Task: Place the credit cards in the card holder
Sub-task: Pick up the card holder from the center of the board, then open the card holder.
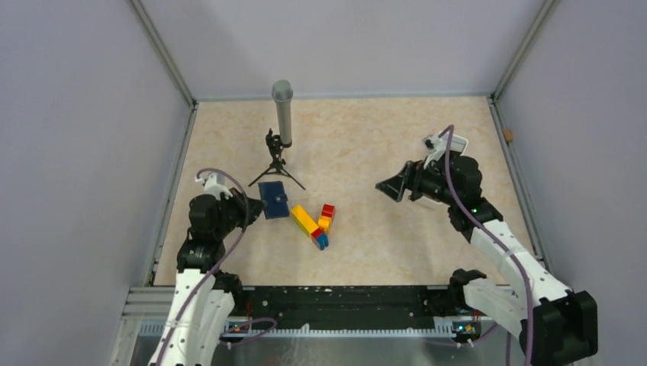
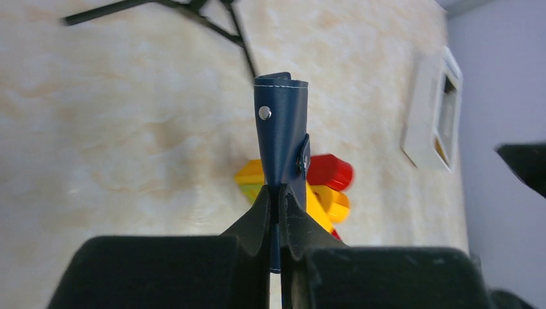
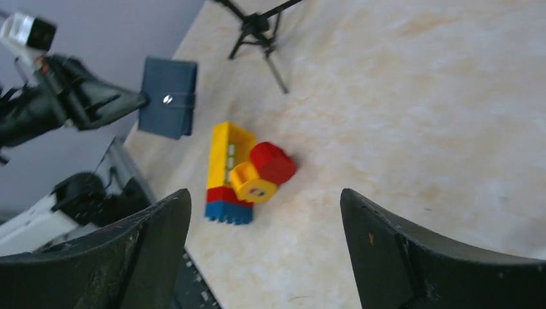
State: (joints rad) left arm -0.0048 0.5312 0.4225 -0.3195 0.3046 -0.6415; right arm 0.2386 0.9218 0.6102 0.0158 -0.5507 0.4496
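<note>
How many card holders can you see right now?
1: the navy card holder, pinched at one edge in the left gripper, beside the toy bricks. No other shows.

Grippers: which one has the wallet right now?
The left gripper, shut on an edge of the navy card holder; the right gripper hangs open, holding nothing.

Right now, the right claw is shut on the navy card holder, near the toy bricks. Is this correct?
No. The left claw is shut on the card holder, near the toy bricks; the left wrist view shows it. The right claw is open.
</note>
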